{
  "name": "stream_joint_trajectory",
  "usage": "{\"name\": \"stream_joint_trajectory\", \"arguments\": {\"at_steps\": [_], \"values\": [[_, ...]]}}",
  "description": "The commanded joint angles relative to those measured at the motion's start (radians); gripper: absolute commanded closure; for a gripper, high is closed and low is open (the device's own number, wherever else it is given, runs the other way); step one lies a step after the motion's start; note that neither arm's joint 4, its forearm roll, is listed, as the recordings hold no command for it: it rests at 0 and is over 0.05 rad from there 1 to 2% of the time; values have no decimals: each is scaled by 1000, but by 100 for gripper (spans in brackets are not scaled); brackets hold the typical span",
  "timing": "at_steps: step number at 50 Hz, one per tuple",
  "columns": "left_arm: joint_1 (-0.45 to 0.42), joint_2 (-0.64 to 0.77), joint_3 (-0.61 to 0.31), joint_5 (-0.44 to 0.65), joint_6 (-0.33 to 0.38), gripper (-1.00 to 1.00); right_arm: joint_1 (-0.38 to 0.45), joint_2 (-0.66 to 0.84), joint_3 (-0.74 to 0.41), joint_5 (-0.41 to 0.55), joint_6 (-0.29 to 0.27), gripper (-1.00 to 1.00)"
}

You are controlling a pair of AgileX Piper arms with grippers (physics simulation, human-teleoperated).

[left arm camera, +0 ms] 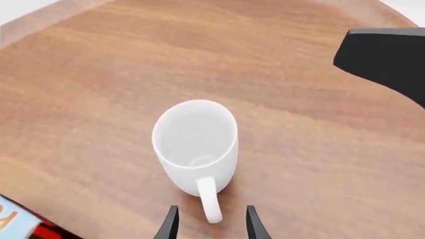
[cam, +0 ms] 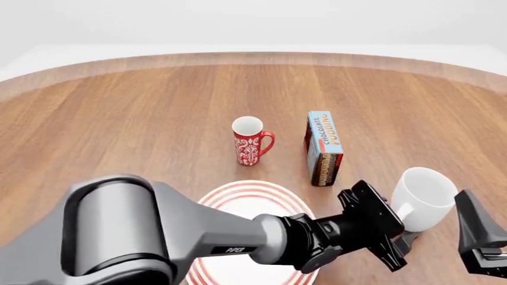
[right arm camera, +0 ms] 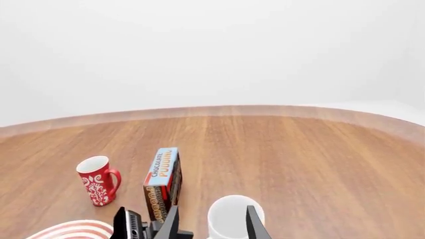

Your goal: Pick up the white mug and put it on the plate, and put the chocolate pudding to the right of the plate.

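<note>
My left end effector point(left arm camera: 211, 224) is spread, its two fingertips standing either side of the white mug's point(left arm camera: 195, 144) loop handle without pressing on it; the mug sits upright on the tabletop point(left arm camera: 99, 99). Taking the plate point(cam: 237, 196) as my landmark, the mug stands to its right on the side near me, and the chocolate pudding point(cam: 324, 147) stands upright beyond the plate's right edge, with the red mug point(cam: 249, 141) behind the plate.

My worry is the handle: it is thin and glossy, so I judge that a pinch there could let the mug swing or slip. If I close off-centre, I could nudge it over.

My right end effector point(right arm camera: 211, 224) hangs just beside the mug, also spread; the arms could collide here.
</note>
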Motion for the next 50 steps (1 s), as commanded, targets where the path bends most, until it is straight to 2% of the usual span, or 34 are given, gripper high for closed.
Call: {"name": "stream_joint_trajectory", "arguments": {"at_steps": [1,50], "values": [[-1,18,-19,10,-3,-100,0,-9,-1,9,4,-100],[1,18,-61,98,-9,-100,0,-9,-1,7,20,-100]]}}
